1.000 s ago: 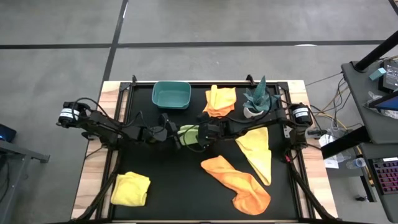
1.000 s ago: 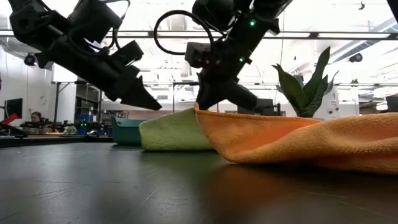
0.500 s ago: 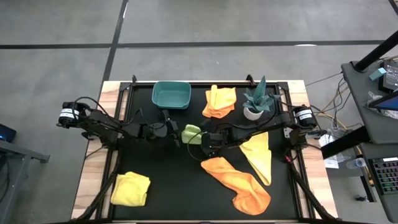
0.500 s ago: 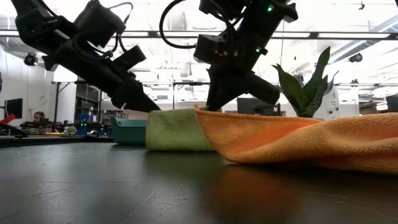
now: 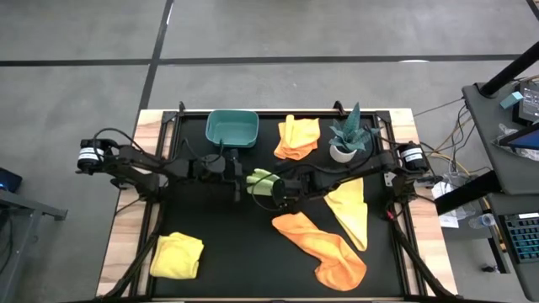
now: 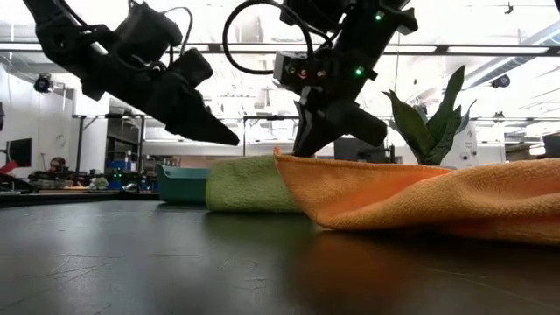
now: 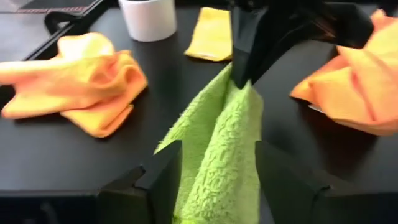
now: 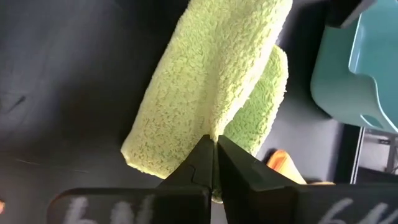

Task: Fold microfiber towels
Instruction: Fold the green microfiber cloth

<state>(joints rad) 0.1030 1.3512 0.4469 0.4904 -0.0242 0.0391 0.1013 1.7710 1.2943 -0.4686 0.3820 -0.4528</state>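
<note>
The lime green towel lies folded lengthwise on the black mat at mid-table, resting on its underside. My right gripper is shut on its right end. My left gripper is open at the towel's left end. In the left wrist view its two fingers stand on either side of the towel. In the low view its tips hang just above the cloth and touch nothing. My right gripper pinches the green towel's end at a raised fold between its two fingertips. More than one layer seems gathered there. The fingers slant down from above on the table's right side. The cloth rises to the fingers while the rest lies slack on the mat.
A teal bin, a crumpled orange towel and a potted plant stand along the far edge. A yellow towel and an orange towel lie spread at the near right. A folded yellow towel lies near left.
My left gripper has risen off the green towel's left end, swung a little toward the far edge and turned more level. My right gripper has rolled slightly while keeping its hold. The towel's left end has drawn in a bit toward the right.
</note>
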